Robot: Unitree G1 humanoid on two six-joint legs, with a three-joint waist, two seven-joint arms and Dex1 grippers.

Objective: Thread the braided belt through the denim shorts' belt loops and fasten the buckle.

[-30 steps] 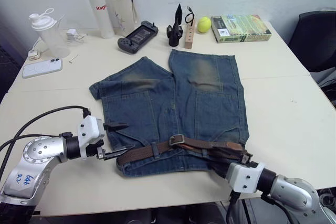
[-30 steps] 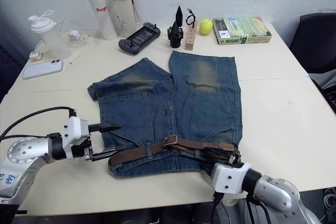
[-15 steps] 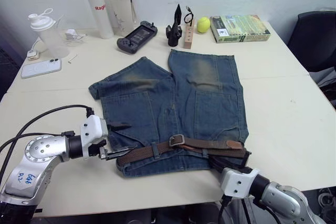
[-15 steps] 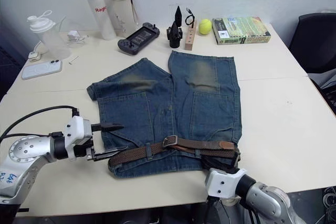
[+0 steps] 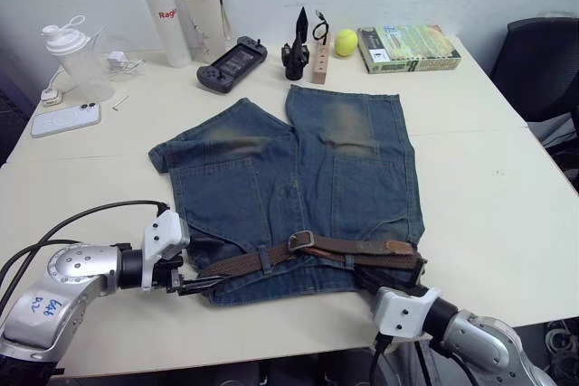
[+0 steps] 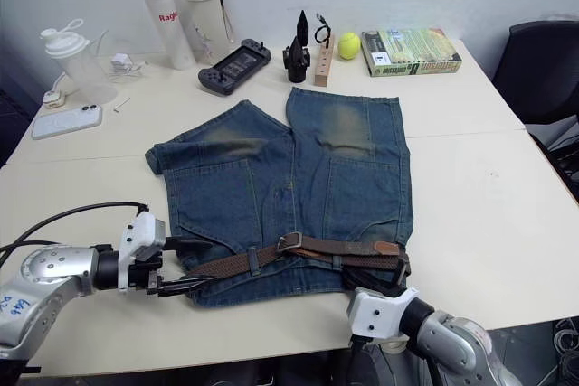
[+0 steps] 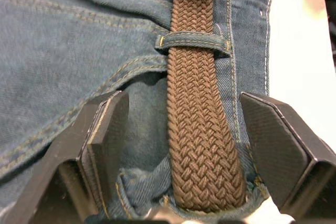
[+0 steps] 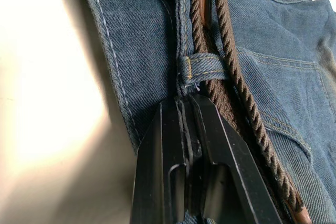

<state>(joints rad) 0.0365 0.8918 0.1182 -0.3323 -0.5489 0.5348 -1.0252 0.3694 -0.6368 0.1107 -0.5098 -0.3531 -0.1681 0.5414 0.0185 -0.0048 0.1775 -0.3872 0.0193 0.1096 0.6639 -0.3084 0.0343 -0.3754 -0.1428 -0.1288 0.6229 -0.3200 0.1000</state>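
Your left claw, jaws wide either side of the braided belt at the near-left waistband of the denim shorts, has dropped lower in the last second, while your right claw has pressed shut at the belt's other end, buckle fastened mid-worktop.
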